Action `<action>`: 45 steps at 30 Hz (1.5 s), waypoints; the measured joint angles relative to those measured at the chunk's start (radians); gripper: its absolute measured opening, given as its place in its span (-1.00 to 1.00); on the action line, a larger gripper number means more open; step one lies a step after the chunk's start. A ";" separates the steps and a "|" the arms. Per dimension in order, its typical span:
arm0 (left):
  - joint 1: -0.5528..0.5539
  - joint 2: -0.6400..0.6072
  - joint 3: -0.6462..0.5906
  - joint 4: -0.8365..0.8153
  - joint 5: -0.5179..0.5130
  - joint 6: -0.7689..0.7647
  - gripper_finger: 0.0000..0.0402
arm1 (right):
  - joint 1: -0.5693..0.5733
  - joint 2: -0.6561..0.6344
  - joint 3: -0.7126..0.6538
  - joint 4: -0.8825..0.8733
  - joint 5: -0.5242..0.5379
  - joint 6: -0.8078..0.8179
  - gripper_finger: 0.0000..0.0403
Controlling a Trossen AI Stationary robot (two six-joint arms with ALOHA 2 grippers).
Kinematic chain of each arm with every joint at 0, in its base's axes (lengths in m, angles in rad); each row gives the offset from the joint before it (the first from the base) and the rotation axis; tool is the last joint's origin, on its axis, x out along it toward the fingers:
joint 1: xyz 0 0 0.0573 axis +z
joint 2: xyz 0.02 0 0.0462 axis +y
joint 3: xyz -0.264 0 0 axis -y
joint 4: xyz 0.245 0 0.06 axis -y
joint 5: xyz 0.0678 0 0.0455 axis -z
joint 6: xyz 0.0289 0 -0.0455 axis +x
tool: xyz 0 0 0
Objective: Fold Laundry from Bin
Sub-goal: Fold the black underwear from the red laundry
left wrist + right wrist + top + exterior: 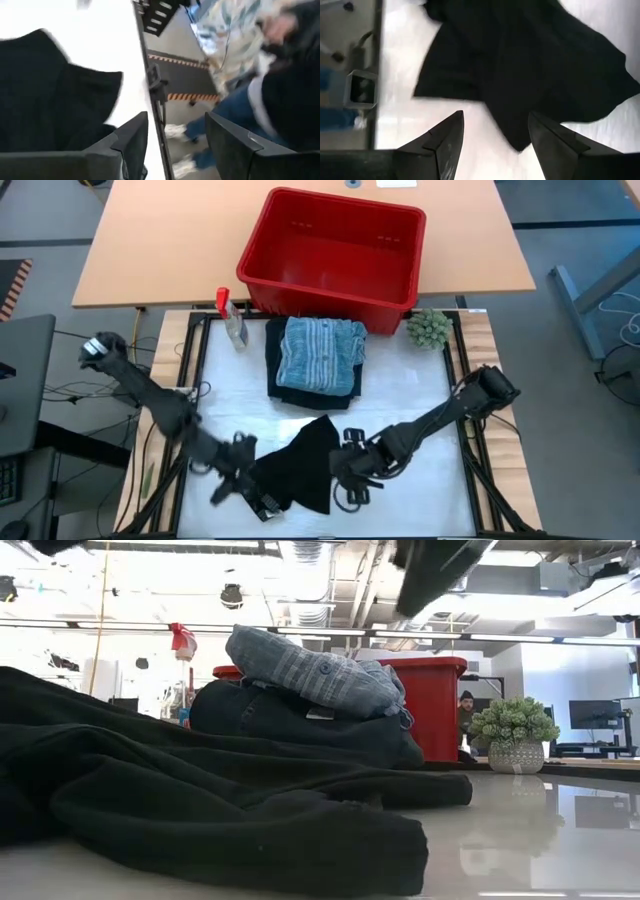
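Note:
A black garment (305, 460) of the laundry lies crumpled and flat on the white mat near the table's front; it fills the low view's foreground (200, 810). My left gripper (262, 502) stands open at its near left edge, with nothing between the fingers (175, 120). My right gripper (345, 485) hovers open above the garment's right edge (495, 117). A folded grey-blue striped garment (320, 352) rests on a folded dark one (290, 388) in front of the red bin (335, 250), which shows nothing inside.
A clear spray bottle with a red top (232, 315) stands left of the folded stack, and a small green plant ball (430, 328) right of it. In the left wrist view, a person's legs (215, 135) stand beyond the table's edge. Bare white mat (420, 395) lies right of the stack.

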 joint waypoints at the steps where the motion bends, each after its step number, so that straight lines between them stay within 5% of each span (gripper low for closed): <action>1: -0.039 0.041 0.020 0.006 -0.038 0.030 -0.10 | -0.005 0.000 -0.016 0.025 0.000 0.007 0.23; 8: -0.143 0.341 0.280 -0.245 -0.234 0.244 -0.14 | -0.013 0.000 -0.038 0.062 -0.003 -0.023 0.23; 18: -0.144 0.632 0.476 -0.458 -0.222 0.299 -0.14 | -0.007 0.001 -0.038 0.065 -0.062 -0.038 0.23; 36: -0.143 0.655 0.550 -0.756 -0.244 0.292 -0.14 | 0.029 0.001 -0.038 0.065 -0.093 -0.012 0.23; 45: -0.132 0.669 0.550 -0.755 -0.266 0.306 -0.14 | 0.027 0.001 -0.038 0.077 -0.093 -0.011 0.23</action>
